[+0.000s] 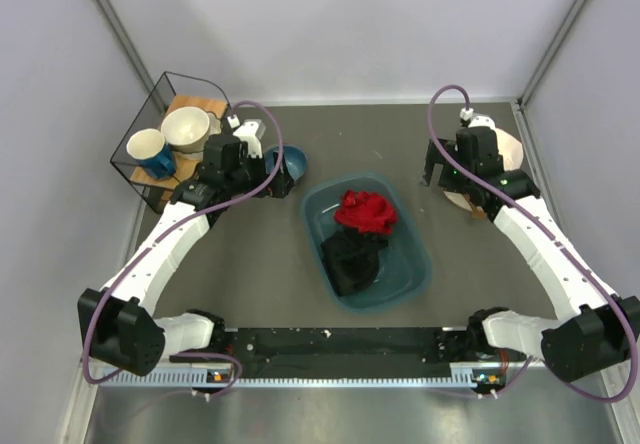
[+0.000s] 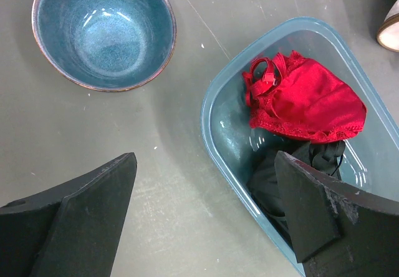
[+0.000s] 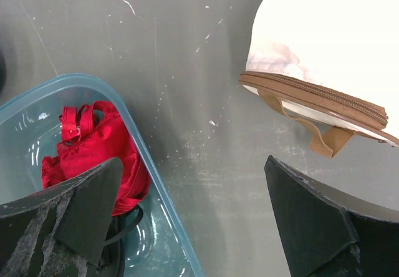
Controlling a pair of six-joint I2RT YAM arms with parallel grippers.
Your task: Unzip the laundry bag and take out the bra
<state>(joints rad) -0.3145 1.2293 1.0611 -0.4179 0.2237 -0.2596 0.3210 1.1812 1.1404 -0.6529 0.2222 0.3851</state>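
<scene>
laundry bag point(image 3: 324, 40) cut off by frame edge, contents hidden, tub point(image 3: 75, 78) corner cropped

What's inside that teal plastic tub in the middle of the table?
The teal tub holds a red garment lying against a black cloth. Anything beneath them is covered and cannot be seen.

Place: looked like a robotics lab test booth.
Desk: scuffed dark grey flat desk point(image 1: 260, 274).
Walls: plain pale panels point(image 1: 350, 24), metal corner posts point(image 1: 113, 14), closed it in.
Fixture: black mounting rail point(image 1: 340, 342) held white jointed arms point(image 1: 165, 244).
</scene>
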